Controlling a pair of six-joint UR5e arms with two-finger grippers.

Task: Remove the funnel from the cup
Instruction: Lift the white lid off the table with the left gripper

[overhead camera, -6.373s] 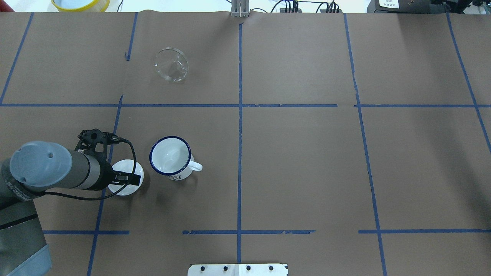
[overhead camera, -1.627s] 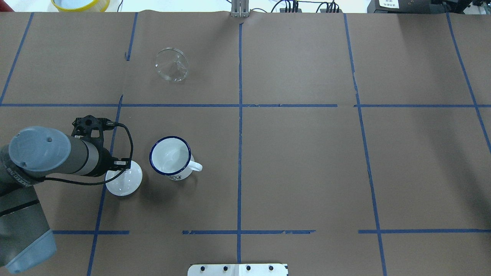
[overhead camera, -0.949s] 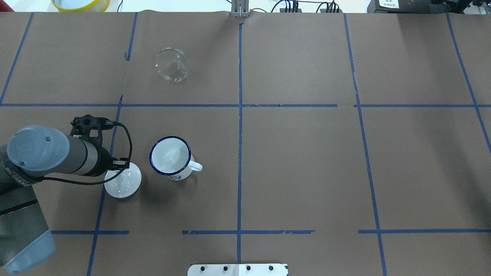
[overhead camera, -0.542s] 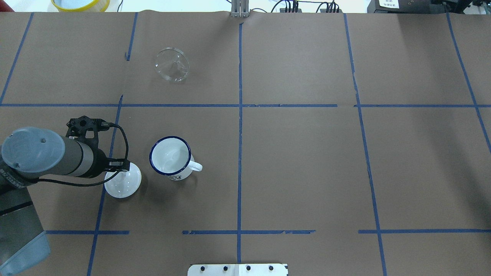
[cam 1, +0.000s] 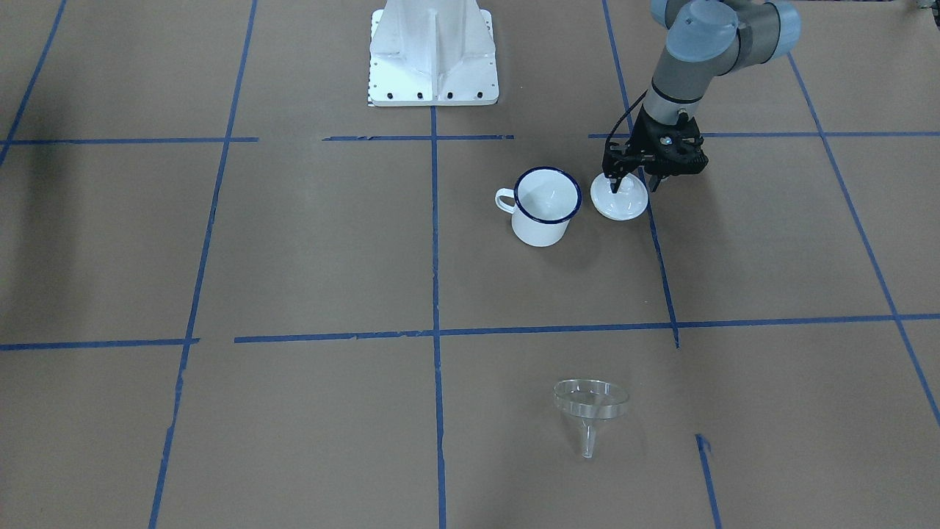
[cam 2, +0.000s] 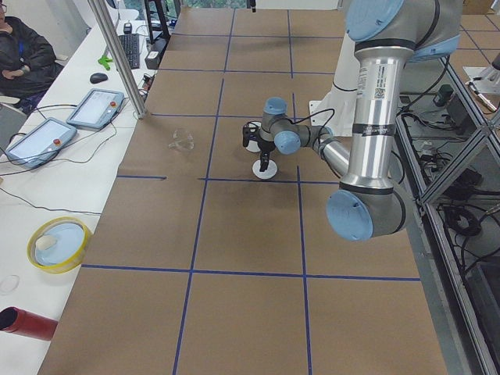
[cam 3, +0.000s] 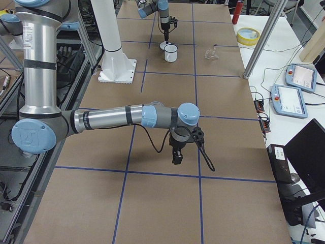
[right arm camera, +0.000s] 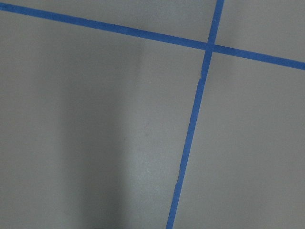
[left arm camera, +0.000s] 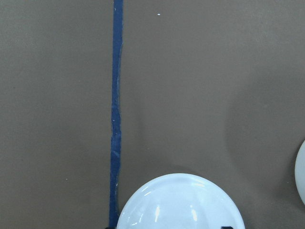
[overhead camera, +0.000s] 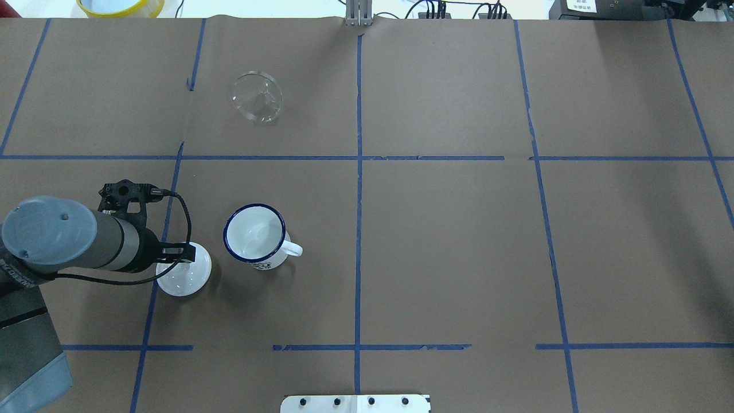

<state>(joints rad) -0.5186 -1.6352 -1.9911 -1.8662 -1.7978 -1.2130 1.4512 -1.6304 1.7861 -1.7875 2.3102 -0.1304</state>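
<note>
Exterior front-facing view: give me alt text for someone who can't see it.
The open left gripper is at a white lid beside the empty white cup. The clear funnel lies apart on the brown paper table, nearer the camera.

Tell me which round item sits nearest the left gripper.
The white round lid with a knob, directly beneath the left gripper; the white enamel mug stands beside it, and the clear funnel sits far off.
</note>
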